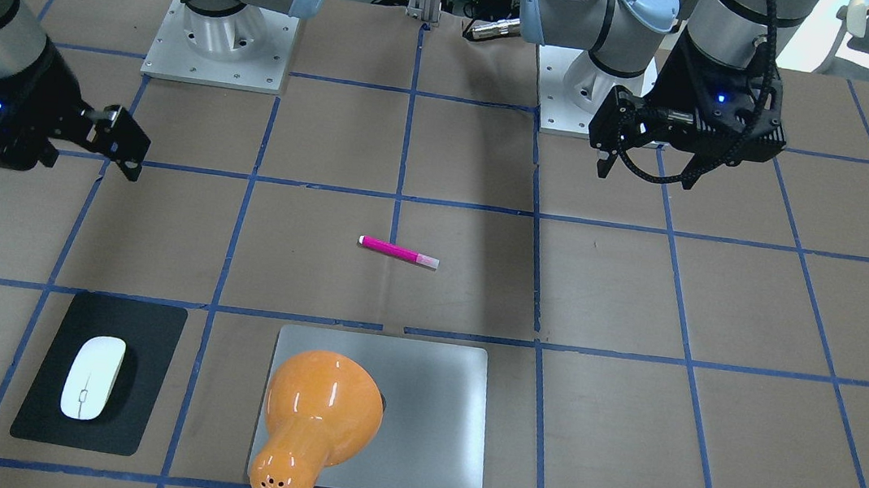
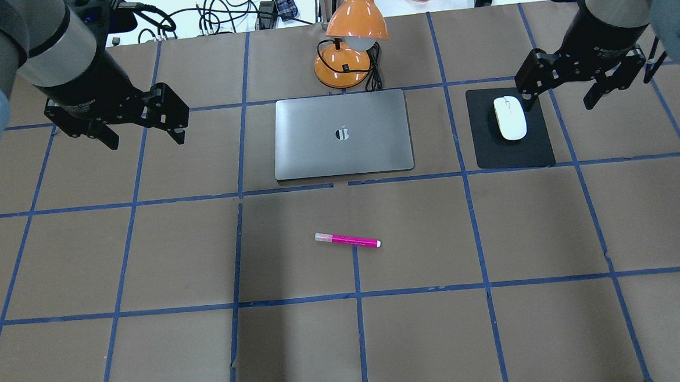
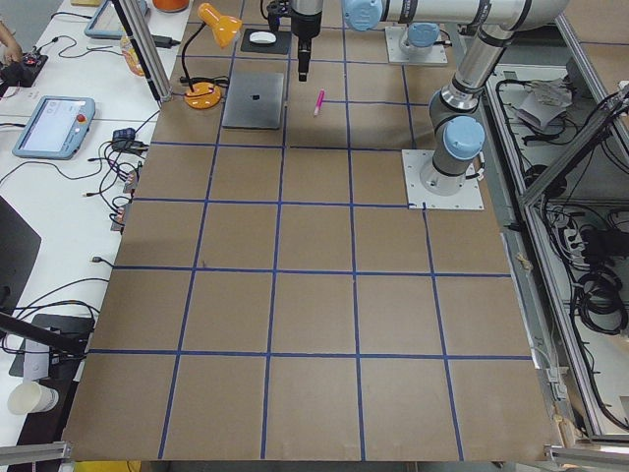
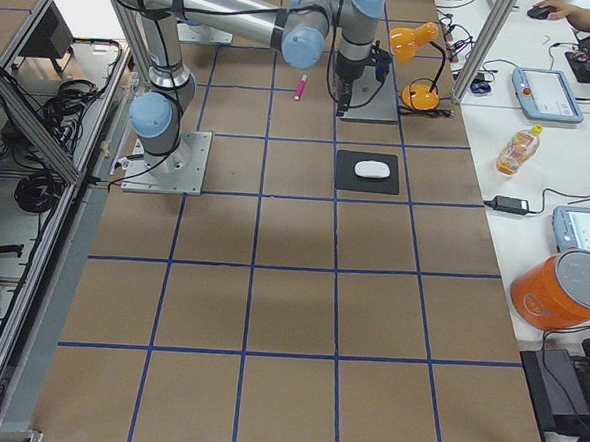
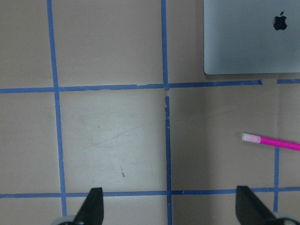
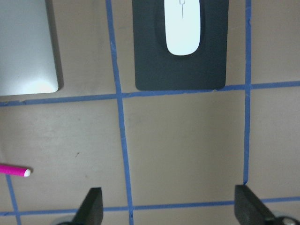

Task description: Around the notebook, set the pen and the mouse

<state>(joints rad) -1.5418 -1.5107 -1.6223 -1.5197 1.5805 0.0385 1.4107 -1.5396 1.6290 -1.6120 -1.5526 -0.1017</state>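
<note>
The flat silver-grey metal notebook (image 2: 343, 134) lies closed. The thin magenta-pink pen (image 2: 347, 240) lies apart from it, on the robot's side. The smooth white oval mouse (image 2: 509, 118) sits on a matte black pad (image 2: 539, 151) just right of the notebook. The left gripper (image 2: 144, 134) and right gripper (image 2: 559, 95) flank the notebook, fingers spread, empty.

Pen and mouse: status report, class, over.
Left gripper and right gripper open, empty. Thin magenta-pink pen untouched on table; white oval mouse on black pad, beside silver-grey slab notebook. Nothing blocking.
</note>
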